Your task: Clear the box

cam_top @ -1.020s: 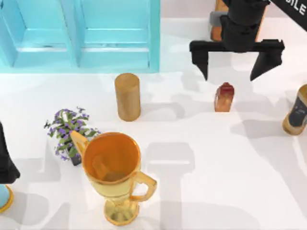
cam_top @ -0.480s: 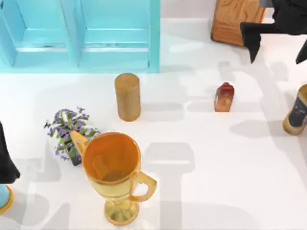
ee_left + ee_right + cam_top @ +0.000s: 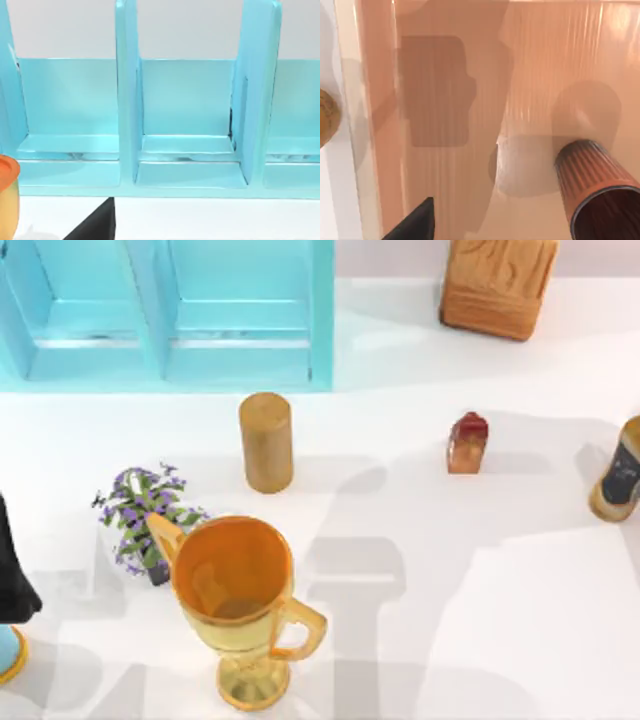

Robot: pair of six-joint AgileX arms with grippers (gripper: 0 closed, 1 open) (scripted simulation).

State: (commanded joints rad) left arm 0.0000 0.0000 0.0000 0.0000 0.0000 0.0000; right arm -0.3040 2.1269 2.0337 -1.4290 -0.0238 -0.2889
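Note:
The box (image 3: 497,285) is a glossy orange-pink open container, out of the top view past its right edge. In the right wrist view its smooth inner surface (image 3: 470,100) is close below the camera. A ribbed red-brown cup (image 3: 595,192) rests on that surface. My right gripper (image 3: 480,236) hangs over the box, open, with one black fingertip (image 3: 415,222) showing and nothing held. My left gripper (image 3: 160,236) is parked at the table's left edge, open, and faces the turquoise cabinet (image 3: 190,120).
On the table stand a tan wooden cylinder (image 3: 266,440), a small red-orange block (image 3: 467,443), a golden trophy cup (image 3: 235,590), a purple-flowered plant (image 3: 145,515) and a bottle (image 3: 620,475) at the right edge. The turquoise cabinet (image 3: 170,310) fills the back left.
My right gripper moved from above the red-orange block toward the back right, passed a wooden block and left the top view. The left arm stayed still.

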